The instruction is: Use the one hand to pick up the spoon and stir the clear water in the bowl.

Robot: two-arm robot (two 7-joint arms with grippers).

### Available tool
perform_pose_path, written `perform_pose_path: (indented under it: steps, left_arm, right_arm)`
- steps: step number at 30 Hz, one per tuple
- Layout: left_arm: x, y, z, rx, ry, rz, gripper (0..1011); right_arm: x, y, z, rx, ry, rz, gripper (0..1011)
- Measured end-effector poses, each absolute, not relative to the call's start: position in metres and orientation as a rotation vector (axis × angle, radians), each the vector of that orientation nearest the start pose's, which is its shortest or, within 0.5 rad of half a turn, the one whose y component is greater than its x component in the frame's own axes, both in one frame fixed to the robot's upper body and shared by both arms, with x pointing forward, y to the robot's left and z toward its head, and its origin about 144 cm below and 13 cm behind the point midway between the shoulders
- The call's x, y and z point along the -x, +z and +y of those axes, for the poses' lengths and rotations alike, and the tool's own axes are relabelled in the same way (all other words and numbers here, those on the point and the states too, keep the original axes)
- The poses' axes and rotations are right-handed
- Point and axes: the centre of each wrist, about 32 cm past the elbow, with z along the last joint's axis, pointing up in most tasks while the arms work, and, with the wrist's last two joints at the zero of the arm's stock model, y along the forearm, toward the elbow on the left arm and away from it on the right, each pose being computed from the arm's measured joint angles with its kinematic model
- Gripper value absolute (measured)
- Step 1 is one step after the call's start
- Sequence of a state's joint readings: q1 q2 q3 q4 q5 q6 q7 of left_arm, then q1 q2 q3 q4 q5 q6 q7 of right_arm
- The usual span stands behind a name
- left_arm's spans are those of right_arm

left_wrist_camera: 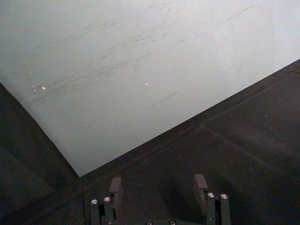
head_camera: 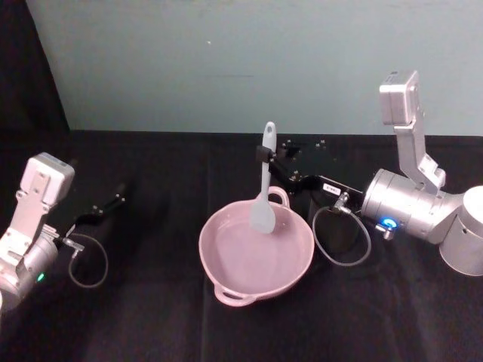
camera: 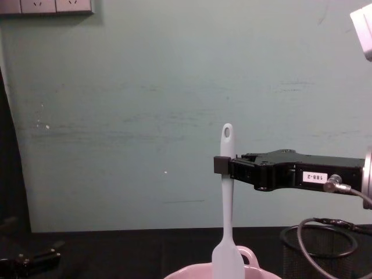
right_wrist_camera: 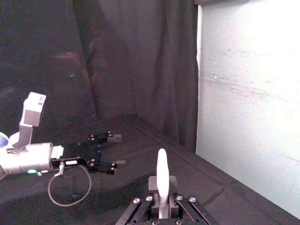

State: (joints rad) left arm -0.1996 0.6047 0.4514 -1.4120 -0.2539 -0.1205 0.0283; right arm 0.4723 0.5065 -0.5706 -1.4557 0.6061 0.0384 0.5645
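From the head view, the right gripper (head_camera: 263, 154) was clamped on the handle of the spoon (head_camera: 263, 197). It held the spoon upright, with the head low over the far side of the bowl (head_camera: 204, 245), which stood about the middle of the worktop (head_camera: 151, 317). Whether the head touched the water, I could not tell. The left gripper (head_camera: 104, 207) was idle near the left edge. Its own wrist view showed its jaws apart, holding nothing. In the right wrist view the handle stood pinched between the jaws. From the chest view the spoon head hung at the bowl's rim.
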Motion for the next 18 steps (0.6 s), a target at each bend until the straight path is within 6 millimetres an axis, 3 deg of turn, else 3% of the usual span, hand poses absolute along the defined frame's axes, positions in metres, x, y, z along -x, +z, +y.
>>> perform_pose_path:
  steps: [9, 18]
  left_arm:
    - [-0.489, 1.14, 0.31, -0.304, 1.248, -0.285, 1005]
    - [-0.489, 1.14, 0.31, -0.304, 1.248, -0.285, 1005]
  right_arm:
    - [-0.547, 1.213, -0.252, -0.043, -0.562, 0.036, 113]
    - [-0.54, 1.202, -0.254, -0.047, -0.539, 0.032, 113]
